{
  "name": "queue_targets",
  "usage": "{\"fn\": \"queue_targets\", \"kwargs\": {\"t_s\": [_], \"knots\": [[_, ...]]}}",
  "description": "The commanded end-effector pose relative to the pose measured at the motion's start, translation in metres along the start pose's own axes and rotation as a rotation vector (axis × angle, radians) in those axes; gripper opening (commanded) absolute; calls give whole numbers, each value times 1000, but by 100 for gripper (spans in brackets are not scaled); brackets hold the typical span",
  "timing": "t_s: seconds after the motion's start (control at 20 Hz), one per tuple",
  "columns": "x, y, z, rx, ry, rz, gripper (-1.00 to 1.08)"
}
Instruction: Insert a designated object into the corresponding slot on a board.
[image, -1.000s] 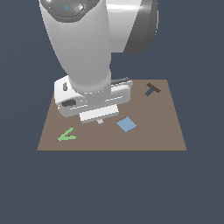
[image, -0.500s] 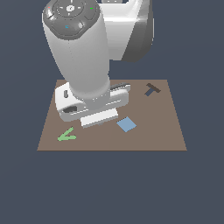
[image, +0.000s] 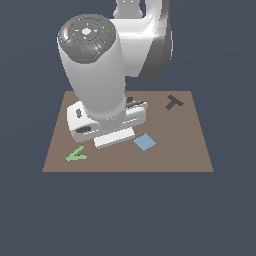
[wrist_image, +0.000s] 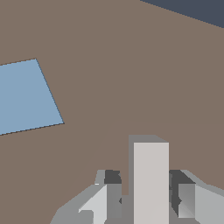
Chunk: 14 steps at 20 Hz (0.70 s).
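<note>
The board (image: 180, 150) lies flat under me, and my arm (image: 100, 75) has swung over it in the last second: the wrist has turned and my hand has come down a little toward the board, ending just beside the blue square (image: 144, 143). I read that as my hand coming down to grasp the block. The slot (image: 173, 103), a dark T, sits well apart from me near the board's far corner on the exterior view's right, and it is not yet filled. In the wrist view my jaws (wrist_image: 146, 175) are open around the pale block (wrist_image: 151, 183), which stands upright between them above bare board. The green shape (image: 76, 155) lies untouched near the opposite corner.
</note>
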<state>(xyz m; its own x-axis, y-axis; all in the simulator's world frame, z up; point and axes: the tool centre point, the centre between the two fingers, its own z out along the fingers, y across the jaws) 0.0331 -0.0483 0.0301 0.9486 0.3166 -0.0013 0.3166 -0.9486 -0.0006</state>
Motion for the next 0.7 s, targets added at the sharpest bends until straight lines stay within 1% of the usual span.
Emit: {"fn": "queue_targets", "kwargs": {"t_s": [0.0, 0.65], "knots": [[0, 0, 0, -1, 1, 0, -100], [0, 0, -3, 0, 0, 0, -100]]}}
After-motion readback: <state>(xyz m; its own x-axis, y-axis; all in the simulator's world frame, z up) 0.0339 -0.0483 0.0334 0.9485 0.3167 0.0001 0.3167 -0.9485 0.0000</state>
